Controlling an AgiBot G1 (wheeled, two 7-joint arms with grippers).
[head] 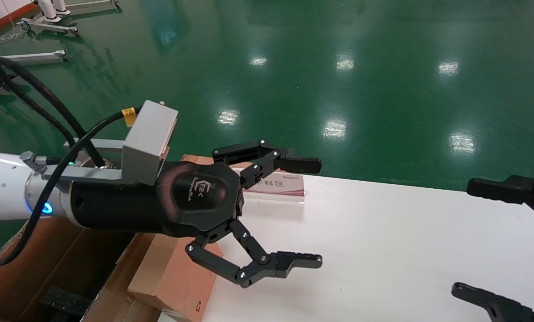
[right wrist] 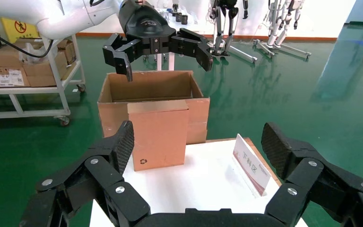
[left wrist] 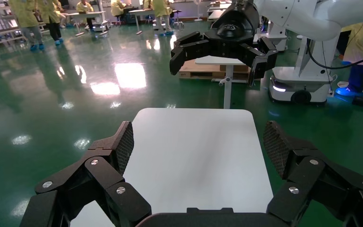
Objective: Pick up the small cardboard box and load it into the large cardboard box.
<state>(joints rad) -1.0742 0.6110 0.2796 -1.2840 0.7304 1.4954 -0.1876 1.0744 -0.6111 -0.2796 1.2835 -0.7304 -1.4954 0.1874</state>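
The small cardboard box (head: 173, 273) stands on the left end of the white table (head: 383, 250), its recycling symbol low on one face. In the right wrist view it (right wrist: 158, 135) stands upright in front of the large cardboard box (right wrist: 151, 87). The large cardboard box (head: 48, 264) sits beside the table at lower left, flaps open, with black foam inside. My left gripper (head: 309, 212) is open and empty, held above the table just past the small box. It also shows in its own view (left wrist: 199, 146). My right gripper (head: 466, 237) is open and empty over the table's right end.
A white and red sign placard (head: 276, 185) stands near the table's far edge, close to the left gripper's upper finger. Green floor surrounds the table. A trolley with cartons (right wrist: 9, 71) stands beyond the large box.
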